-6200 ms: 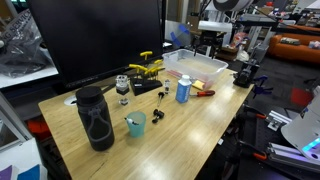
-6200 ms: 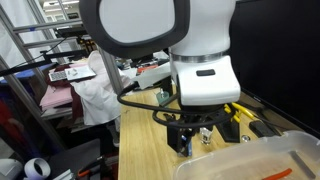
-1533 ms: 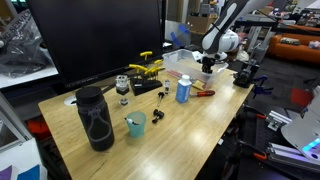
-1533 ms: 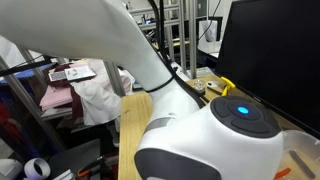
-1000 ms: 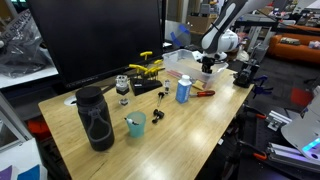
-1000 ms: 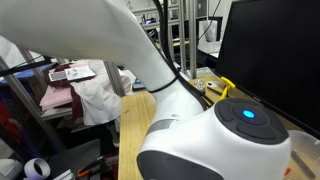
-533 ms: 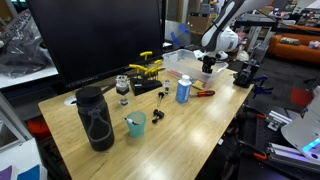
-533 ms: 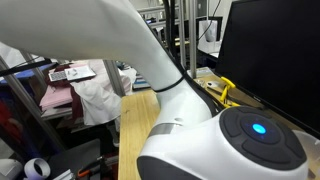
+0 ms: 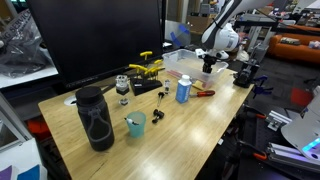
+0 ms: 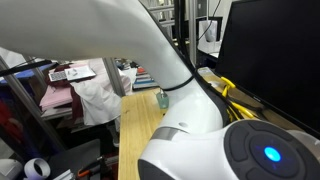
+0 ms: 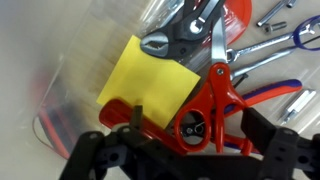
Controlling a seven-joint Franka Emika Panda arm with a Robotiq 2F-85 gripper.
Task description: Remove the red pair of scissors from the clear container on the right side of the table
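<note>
The arm (image 9: 222, 37) reaches down, gripper (image 9: 208, 67) low, fingers (image 11: 95, 152) apparently spread apart.

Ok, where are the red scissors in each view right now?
In an exterior view: hidden; the gripper hangs over the clear container.
In an exterior view: not in it; the arm fills it.
Wrist view: the red pair of scissors lies centre-right, beside a yellow pad.
Shared landmark: the gripper.
</note>
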